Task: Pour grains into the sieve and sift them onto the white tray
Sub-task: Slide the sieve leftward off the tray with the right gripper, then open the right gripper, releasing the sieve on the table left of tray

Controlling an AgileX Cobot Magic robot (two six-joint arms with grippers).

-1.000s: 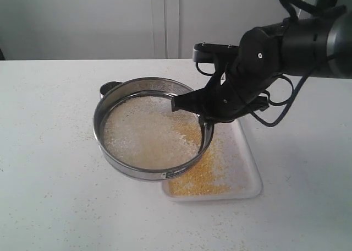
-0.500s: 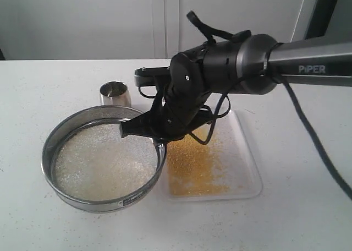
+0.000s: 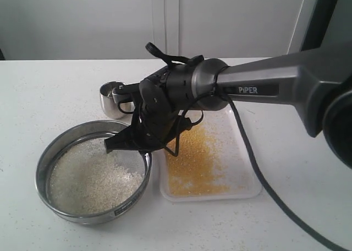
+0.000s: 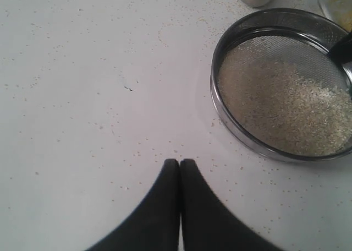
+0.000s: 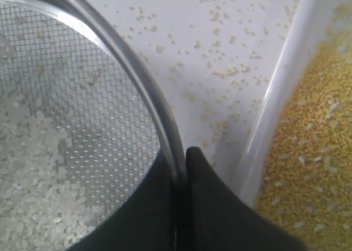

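Observation:
The sieve (image 3: 92, 212) sits on the table left of the white tray (image 3: 247, 176), holding whitish grains (image 3: 91, 179) on its mesh. Fine yellow grains (image 3: 195, 163) lie spread in the tray. My right gripper (image 3: 144, 147) reaches across and is shut on the sieve's rim (image 5: 159, 119) at its tray side, one finger inside and one outside (image 5: 179, 163). The tray's edge (image 5: 278, 97) and yellow grains (image 5: 313, 152) lie just beside it. My left gripper (image 4: 179, 164) hovers shut and empty over bare table, apart from the sieve (image 4: 231, 116).
A small steel cup (image 3: 110, 97) stands behind the sieve, partly hidden by the right arm. Stray grains (image 5: 220, 58) dot the table between sieve and tray and all around. The long right arm (image 3: 264, 88) spans above the tray.
The right gripper carried the sieve from above the tray leftward and down; it now rests flat on the table beside the tray. The tray's yellow grains are uncovered.

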